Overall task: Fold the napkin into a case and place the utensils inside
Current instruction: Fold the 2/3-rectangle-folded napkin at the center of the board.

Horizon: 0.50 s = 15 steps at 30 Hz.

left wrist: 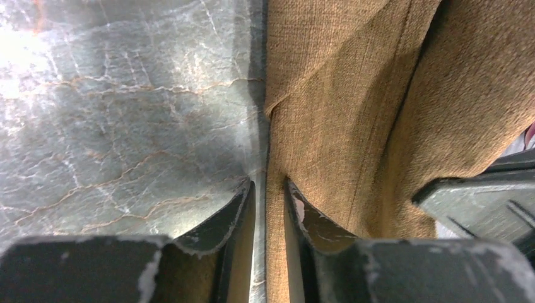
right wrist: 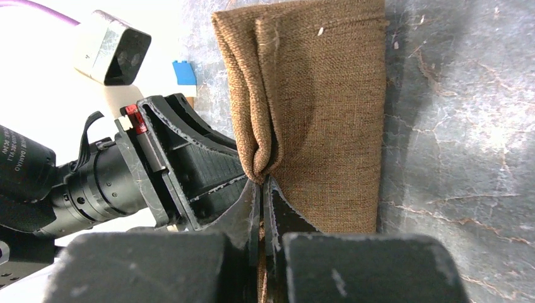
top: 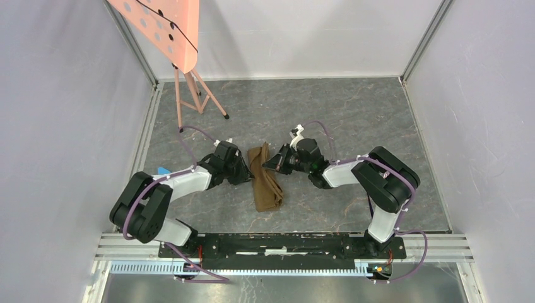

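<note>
The tan-brown napkin (top: pixel 265 178) lies folded into a long narrow strip on the grey table, between my two grippers. My right gripper (right wrist: pixel 262 183) is shut on a pinched-up ridge of the napkin (right wrist: pixel 328 107), which bunches just past its tips. My left gripper (left wrist: pixel 269 186) stands partly open astride the napkin's (left wrist: pixel 353 113) left edge, with cloth and a sliver of table in the gap. In the top view the left gripper (top: pixel 243 168) and right gripper (top: pixel 272 165) face each other across the strip. The utensils are out of view.
A small blue block (top: pixel 163 170) lies on the table behind my left arm and shows in the right wrist view as the blue block (right wrist: pixel 184 72). A pink stand (top: pixel 189 88) with a perforated board (top: pixel 161 25) is at the back left. Grey walls enclose the table (top: pixel 353 120).
</note>
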Available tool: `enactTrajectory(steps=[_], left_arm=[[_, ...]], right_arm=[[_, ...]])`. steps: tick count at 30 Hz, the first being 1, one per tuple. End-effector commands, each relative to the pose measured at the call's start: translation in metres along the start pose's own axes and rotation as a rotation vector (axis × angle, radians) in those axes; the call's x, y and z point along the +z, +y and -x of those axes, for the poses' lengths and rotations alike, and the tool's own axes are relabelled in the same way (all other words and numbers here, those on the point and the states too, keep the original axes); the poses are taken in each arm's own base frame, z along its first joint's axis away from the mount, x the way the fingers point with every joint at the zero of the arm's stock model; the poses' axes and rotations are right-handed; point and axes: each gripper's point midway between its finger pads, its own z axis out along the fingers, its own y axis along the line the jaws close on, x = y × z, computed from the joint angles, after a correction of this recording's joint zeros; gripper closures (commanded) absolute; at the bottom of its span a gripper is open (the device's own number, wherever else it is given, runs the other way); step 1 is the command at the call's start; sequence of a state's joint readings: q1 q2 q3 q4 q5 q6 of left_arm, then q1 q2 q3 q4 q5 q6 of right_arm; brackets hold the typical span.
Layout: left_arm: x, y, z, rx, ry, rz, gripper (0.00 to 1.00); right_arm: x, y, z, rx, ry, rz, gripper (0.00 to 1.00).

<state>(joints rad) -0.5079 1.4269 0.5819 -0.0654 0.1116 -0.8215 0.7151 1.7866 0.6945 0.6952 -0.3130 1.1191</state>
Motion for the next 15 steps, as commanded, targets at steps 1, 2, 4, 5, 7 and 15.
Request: enactTrajectory(steps=[1,2,4,5,7,15], left_arm=[[0.008,-0.009,0.002,0.015,-0.007,-0.056,0.73],[0.009,-0.008,0.001,0.015,-0.005,-0.054,0.75],[0.010,-0.006,0.000,0.015,-0.007,-0.050,0.78],[0.011,-0.005,-0.001,0.016,-0.004,-0.048,0.79],[0.013,-0.003,-0.004,0.012,0.001,-0.049,0.81],[0.012,0.000,-0.008,0.011,-0.001,-0.060,0.86]], right_arm=[[0.011,0.008,0.004,0.014,-0.031,0.001,1.00],[0.013,0.007,0.002,0.019,-0.029,-0.007,1.00],[0.015,0.005,0.000,0.035,-0.036,-0.015,1.00],[0.018,0.005,-0.001,0.040,-0.040,-0.020,1.00],[0.024,0.006,-0.004,0.046,-0.035,-0.022,1.00],[0.038,0.009,-0.005,0.068,-0.068,-0.030,1.00]])
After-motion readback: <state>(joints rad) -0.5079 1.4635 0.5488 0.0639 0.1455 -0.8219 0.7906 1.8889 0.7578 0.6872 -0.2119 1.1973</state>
